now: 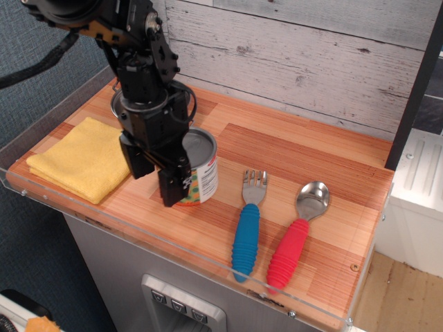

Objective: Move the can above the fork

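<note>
Gripper (160, 176): black fingers open against the can.
Can (199, 166): upright near the worktop's front edge, left of the fork.
Fork (248, 224): blue handle toward the front edge, beside the red-handled spoon (296, 235).
Yellow cloth (77, 158): front-left corner.

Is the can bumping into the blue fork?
Apart. The observation.image view shows a strip of bare wood between the can and the fork; the can stands left of the fork's tines.
</note>
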### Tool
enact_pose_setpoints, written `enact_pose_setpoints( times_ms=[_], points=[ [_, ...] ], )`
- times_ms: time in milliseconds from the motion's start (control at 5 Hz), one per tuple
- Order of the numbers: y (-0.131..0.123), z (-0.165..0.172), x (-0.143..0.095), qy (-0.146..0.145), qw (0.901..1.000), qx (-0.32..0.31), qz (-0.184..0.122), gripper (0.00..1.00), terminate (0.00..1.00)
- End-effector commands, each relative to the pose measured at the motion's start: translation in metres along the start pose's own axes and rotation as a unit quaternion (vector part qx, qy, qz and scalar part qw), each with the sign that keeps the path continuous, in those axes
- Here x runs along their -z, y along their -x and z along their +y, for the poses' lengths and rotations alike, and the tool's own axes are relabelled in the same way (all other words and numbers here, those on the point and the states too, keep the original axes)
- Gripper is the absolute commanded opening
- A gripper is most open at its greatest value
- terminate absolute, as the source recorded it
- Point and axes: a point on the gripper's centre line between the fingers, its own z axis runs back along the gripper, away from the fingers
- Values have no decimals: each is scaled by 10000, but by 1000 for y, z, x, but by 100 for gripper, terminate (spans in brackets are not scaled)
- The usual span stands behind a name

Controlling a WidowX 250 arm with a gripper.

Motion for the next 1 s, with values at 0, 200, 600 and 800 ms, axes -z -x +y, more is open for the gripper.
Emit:
enact_pose_setpoints(
  times_ms=[0, 200, 600, 800],
  points=[
    [-25, 9, -14, -110, 9995, 105, -290, 100, 0],
    [-33, 12, -13, -148, 9994, 110, -302, 100, 0],
    [-51, 10, -14, -167, 9988, 188, -422, 100, 0],
    [-56, 10, -17, -241, 9985, 155, -474, 100, 0]
  ],
)
